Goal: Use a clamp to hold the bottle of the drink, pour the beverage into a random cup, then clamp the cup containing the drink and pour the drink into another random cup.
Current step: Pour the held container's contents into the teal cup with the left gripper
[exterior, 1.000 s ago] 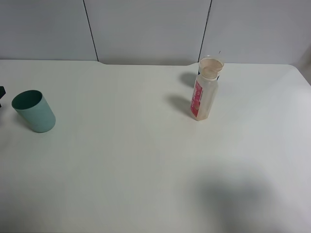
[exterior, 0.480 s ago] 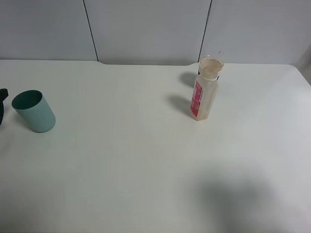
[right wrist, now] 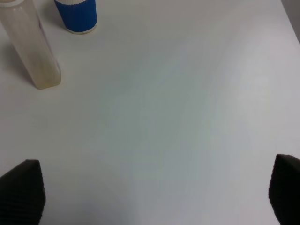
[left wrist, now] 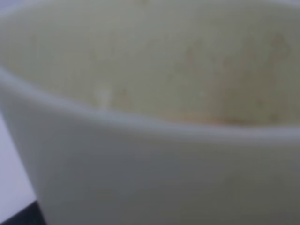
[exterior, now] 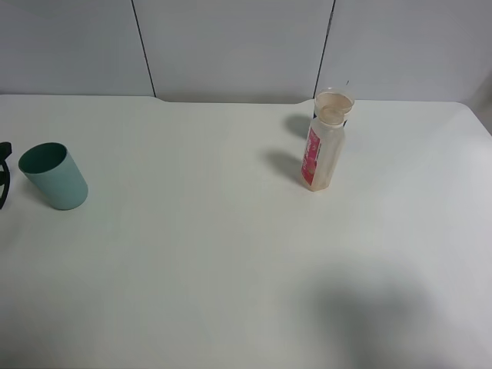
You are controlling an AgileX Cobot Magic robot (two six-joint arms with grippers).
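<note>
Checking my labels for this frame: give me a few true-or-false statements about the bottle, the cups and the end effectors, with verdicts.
1. The bottle stands upright on the table. True.
2. The teal cup stands right beside the bottle. False: it is far off to the left in the high view.
3. The right end effector is open with nothing between its fingers. True.
4. The blue-and-white cup lies on its side. False: it stands upright, just behind the bottle.
5. The teal cup fills the left wrist view. False: a pale yellow-green cup fills it.
</note>
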